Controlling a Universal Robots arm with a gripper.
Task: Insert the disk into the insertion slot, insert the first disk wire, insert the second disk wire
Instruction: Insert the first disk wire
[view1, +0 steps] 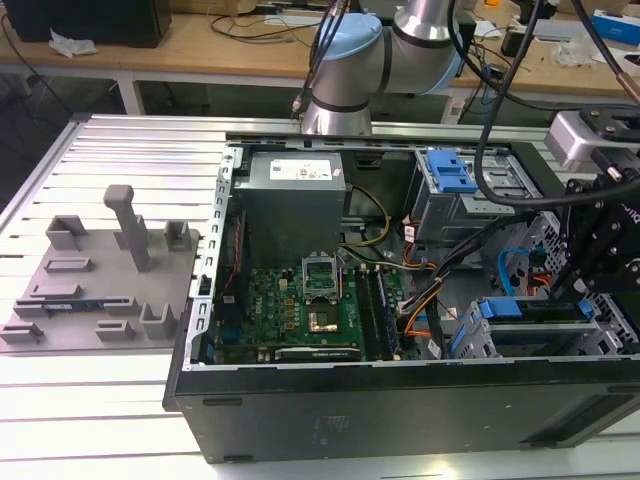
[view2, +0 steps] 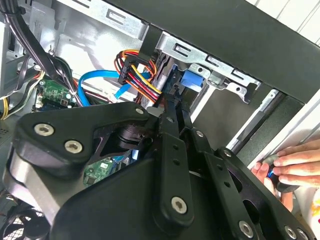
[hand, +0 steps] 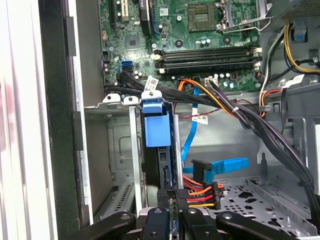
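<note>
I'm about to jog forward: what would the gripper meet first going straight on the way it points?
Most likely the disk, seated in the insertion slot straight ahead of the gripper in the first wrist view. The red-and-yellow wire connector lies close beside that line; depth is unclear.
</note>
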